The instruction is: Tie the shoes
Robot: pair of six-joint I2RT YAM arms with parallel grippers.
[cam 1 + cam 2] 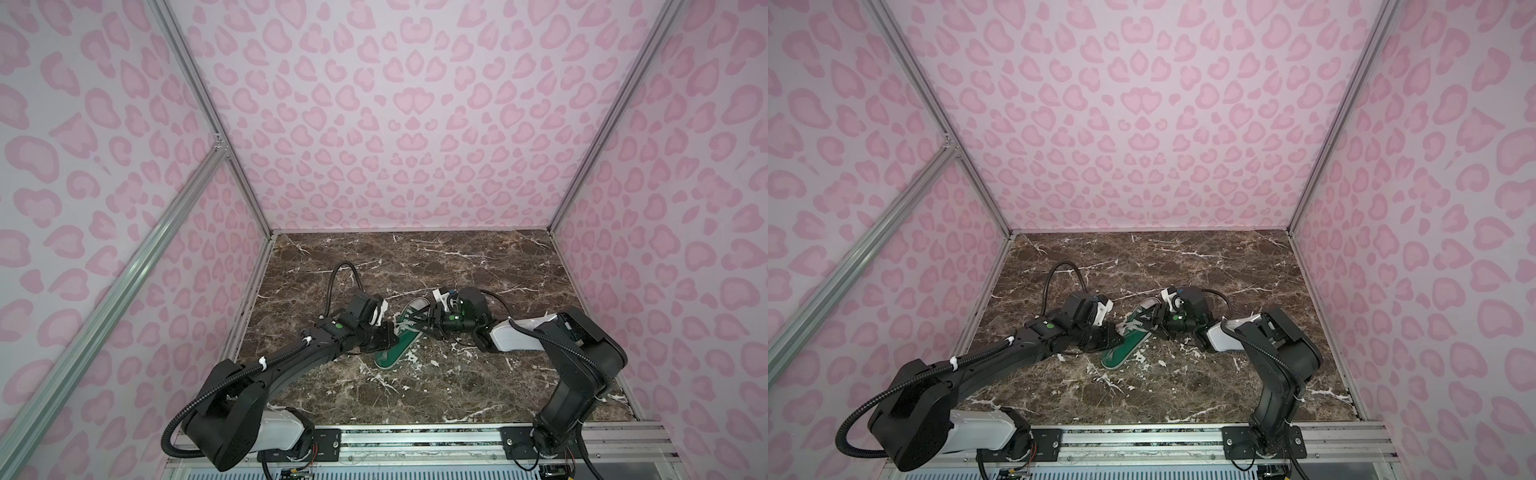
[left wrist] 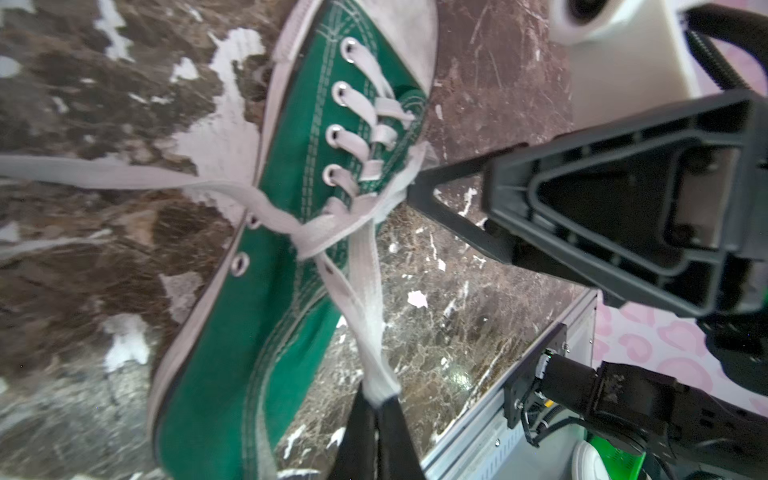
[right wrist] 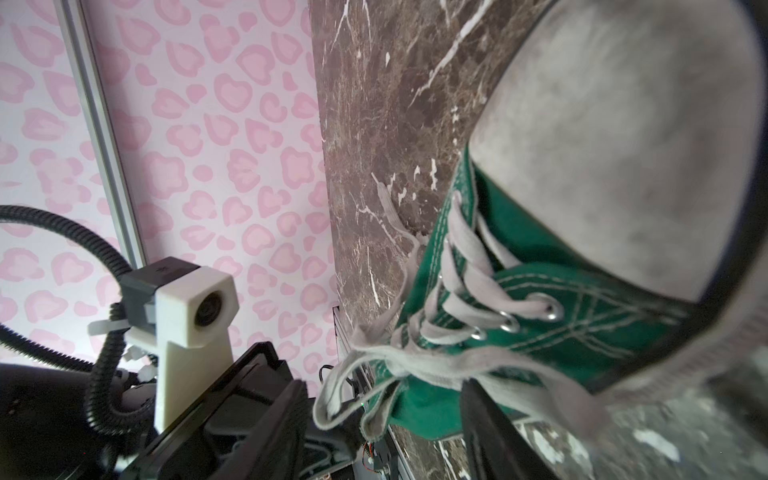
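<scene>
The green sneaker [image 1: 398,340] is lying on the marble tabletop [image 1: 415,257] between the two claws, upright on its sole in both top views, toe pointing away from the arm bases. The left claw [image 2: 376,405] is pressing its fingers together on a white lace [image 2: 361,299], which is running taut from the fingertips up to a loose crossing at the top eyelets. The right claw [image 2: 419,195] is sitting just beside that crossing on the far side of the shoe, its fingers spreading apart with one tip touching the lace bundle; whether it is gripping anything I cannot tell. From here, the main risk seems to be the half-formed crossing coming undone: if the right claw is letting go while the left is pulling, the strand could slide straight back through. A hard pull could also drag or roll the shoe, since nothing is pinning it down. The flat lace could slip from the left fingertips too.
</scene>
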